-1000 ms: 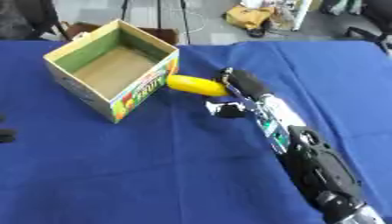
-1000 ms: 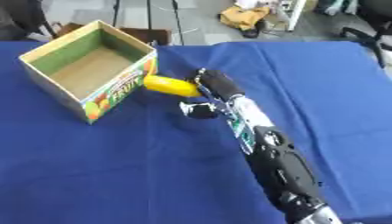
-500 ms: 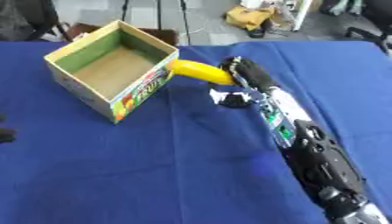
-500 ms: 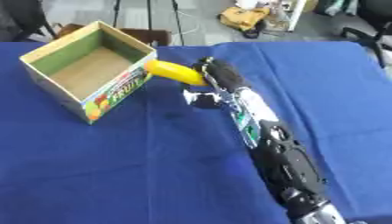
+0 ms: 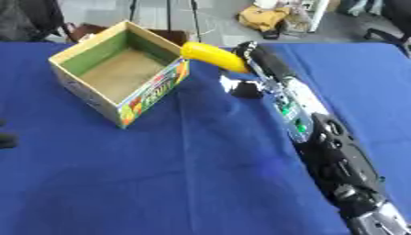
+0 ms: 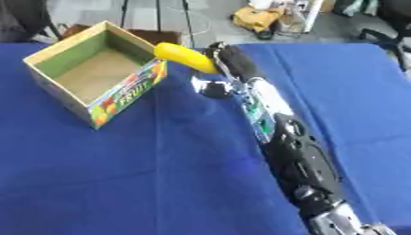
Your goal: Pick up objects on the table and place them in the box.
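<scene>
A yellow banana (image 5: 212, 56) hangs in the air just over the right rim of the open cardboard fruit box (image 5: 119, 78), held by my right hand (image 5: 258, 63), whose fingers are curled round its right end. My right arm stretches from the lower right corner up across the blue table. The box is empty inside, brown bottom showing, with a colourful fruit print on its near side. Only a dark bit of my left hand (image 5: 5, 139) shows at the left edge; only its fingertips are visible.
The blue cloth (image 5: 176, 174) covers the whole table. Beyond the far edge stand chair legs, a tripod and a yellow-brown bundle (image 5: 269, 19) on the floor.
My right hand has carried the banana up, from beside the box's right wall to above its right rim.
</scene>
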`<state>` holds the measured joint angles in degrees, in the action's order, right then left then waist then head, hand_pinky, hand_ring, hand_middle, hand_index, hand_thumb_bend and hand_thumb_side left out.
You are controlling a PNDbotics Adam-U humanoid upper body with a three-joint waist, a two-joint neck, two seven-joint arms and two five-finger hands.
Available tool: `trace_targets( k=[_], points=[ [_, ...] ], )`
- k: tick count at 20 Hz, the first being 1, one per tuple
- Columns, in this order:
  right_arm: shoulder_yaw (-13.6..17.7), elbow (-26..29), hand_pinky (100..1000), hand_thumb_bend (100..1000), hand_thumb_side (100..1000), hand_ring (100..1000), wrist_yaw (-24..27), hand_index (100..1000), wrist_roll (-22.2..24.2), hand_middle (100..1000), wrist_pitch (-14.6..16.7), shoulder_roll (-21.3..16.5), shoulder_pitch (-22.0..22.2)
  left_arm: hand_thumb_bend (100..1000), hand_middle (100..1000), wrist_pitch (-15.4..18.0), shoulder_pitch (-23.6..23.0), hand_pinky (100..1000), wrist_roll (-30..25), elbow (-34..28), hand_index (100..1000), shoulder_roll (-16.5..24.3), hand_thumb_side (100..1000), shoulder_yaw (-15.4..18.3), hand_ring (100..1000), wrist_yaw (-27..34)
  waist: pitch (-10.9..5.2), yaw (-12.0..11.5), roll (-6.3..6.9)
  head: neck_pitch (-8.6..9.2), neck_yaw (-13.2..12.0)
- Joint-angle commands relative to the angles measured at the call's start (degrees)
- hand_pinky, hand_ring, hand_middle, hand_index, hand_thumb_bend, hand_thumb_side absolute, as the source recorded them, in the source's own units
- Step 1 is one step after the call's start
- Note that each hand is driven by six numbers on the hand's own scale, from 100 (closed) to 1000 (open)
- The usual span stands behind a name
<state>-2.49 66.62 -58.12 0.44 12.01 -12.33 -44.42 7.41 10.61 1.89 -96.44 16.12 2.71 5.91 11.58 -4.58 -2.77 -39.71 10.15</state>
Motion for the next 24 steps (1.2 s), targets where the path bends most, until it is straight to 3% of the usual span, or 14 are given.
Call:
trace_targets(
  k=[1,17,24],
  points=[
    [0.2,1.4,545,100,470,469,0.4,621,-0.1,521,-0.1,-1.3,-1.5,451,661,0.0,0.6,624,-0.2,-0.9,730,0.7,917,0.1,593,-0.1,-1.14,-0.1,0.25,-0.14,0.1],
    [-1.5,-3.0,552,100,474,480,-2.2,625,0.6,525,2.4,1.2,-7.6,454,660,0.0,1.5,624,-0.7,-1.0,729,0.7,917,-0.5,592,0.0,-0.66,-5.8,-1.38,1.38,2.1],
    [-0.9,-6.2,559,100,480,485,-4.0,627,0.3,528,2.8,2.3,-9.2,455,660,-0.1,3.1,624,-1.3,-1.3,728,0.8,915,-1.1,591,0.2,0.44,-10.1,-2.07,2.24,3.9]
  ],
)
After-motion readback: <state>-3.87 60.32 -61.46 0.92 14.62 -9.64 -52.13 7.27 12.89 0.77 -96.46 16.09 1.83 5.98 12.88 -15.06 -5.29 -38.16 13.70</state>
